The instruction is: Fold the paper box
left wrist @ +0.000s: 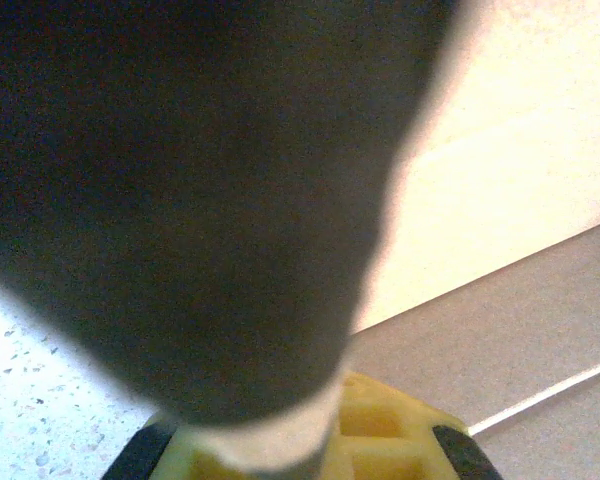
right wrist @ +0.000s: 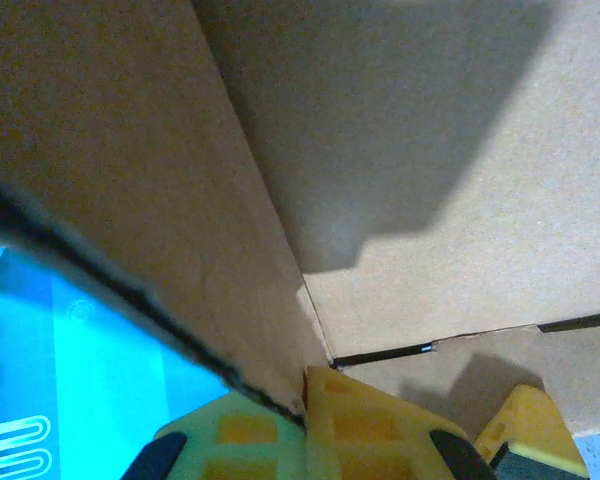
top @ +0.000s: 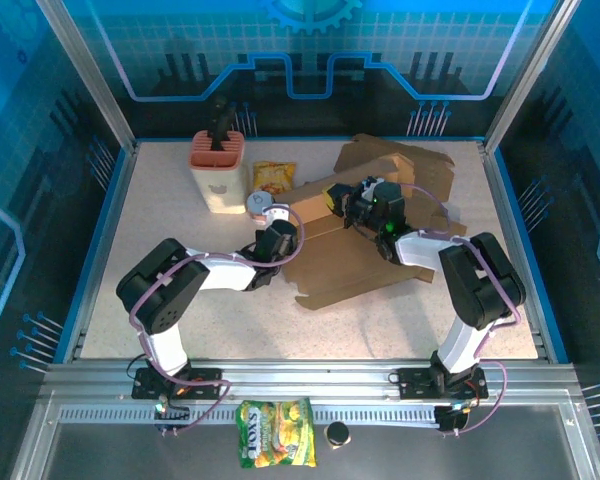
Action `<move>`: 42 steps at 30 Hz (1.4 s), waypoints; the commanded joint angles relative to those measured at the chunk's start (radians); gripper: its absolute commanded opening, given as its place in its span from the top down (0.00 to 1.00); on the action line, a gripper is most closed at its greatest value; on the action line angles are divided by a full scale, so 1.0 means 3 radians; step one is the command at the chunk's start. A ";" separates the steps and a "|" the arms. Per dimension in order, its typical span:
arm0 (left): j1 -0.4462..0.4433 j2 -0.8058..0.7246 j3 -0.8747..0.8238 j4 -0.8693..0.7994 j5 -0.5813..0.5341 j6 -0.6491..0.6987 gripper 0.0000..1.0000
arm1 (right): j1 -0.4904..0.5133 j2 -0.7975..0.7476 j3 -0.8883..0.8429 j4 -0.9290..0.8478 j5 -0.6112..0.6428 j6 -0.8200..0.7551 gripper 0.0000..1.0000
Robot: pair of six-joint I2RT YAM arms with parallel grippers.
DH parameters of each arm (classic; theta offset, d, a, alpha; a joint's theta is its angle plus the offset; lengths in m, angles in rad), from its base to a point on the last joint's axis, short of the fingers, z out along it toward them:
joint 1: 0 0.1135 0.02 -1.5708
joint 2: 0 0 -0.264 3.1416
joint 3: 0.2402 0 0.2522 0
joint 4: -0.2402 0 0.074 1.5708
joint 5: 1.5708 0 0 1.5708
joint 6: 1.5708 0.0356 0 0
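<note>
The brown paper box [top: 340, 265] lies partly unfolded at the table's centre right, with one wall raised along its back. My left gripper [top: 280, 234] sits low at the box's left edge. In the left wrist view its yellow jaws [left wrist: 290, 452] are shut on a dark, blurred flap [left wrist: 200, 200] of the box that runs down between them. My right gripper [top: 357, 200] is at the raised wall. In the right wrist view its jaws [right wrist: 305, 412] are shut on the upright panel's [right wrist: 130, 180] free upper edge.
A pink-topped holder [top: 218, 172] with a black tool stands at the back left. A yellow snack packet [top: 273, 177] and a small round tin [top: 259, 203] lie close to my left gripper. Another snack bag [top: 276, 446] lies on the metal ledge in front of the table.
</note>
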State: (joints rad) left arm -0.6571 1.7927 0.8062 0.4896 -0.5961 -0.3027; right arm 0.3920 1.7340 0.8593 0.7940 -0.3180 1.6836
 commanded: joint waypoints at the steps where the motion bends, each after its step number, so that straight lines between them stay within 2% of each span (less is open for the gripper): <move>1: -0.0042 -0.0044 0.0189 0.0029 0.0083 -0.0049 1.00 | 0.0091 -0.0110 0.0045 -0.0322 -0.0269 0.0010 1.00; 3: -0.0042 -0.0123 0.0207 -0.0088 0.0101 -0.0080 1.00 | 0.0078 -0.0197 0.0048 -0.0436 -0.0223 -0.0041 0.95; 11: -0.0034 -0.0504 0.0293 -0.0727 0.0346 -0.0175 1.00 | -0.0066 -0.0715 0.0432 -0.1489 -0.0075 -0.0652 0.44; 13: -0.0006 -0.0676 0.0288 -0.0868 0.0446 -0.0192 1.00 | -0.0127 -0.0886 0.0685 -0.2045 -0.0016 -0.0963 0.31; 16: 0.0063 -0.0906 0.0291 -0.1027 0.0621 -0.0212 1.00 | -0.0229 -0.1099 0.1040 -0.2627 0.0043 -0.1357 0.22; 22: 0.0376 -0.1205 0.0420 -0.1389 0.1303 -0.0398 1.00 | -0.0534 -0.1410 0.1666 -0.3480 0.0049 -0.1794 0.17; 31: 0.0866 -0.1507 0.0580 -0.1744 0.2214 -0.0749 1.00 | -0.0982 -0.1589 0.2583 -0.4544 0.0268 -0.2633 0.21; 37: 0.1169 -0.1553 0.0639 -0.1819 0.2820 -0.1042 1.00 | -0.1453 -0.1742 0.2414 -0.4687 0.0047 -0.2723 0.23; 42: 0.1320 -0.1553 0.0586 -0.1645 0.3126 -0.1345 1.00 | -0.1524 -0.1815 0.2053 -0.4473 -0.0248 -0.2557 0.19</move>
State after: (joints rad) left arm -0.2817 1.3537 0.9646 -0.0402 0.2176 -0.6132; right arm -0.0574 1.1988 1.5242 -0.5434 -0.3141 0.9127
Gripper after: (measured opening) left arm 0.057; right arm 0.806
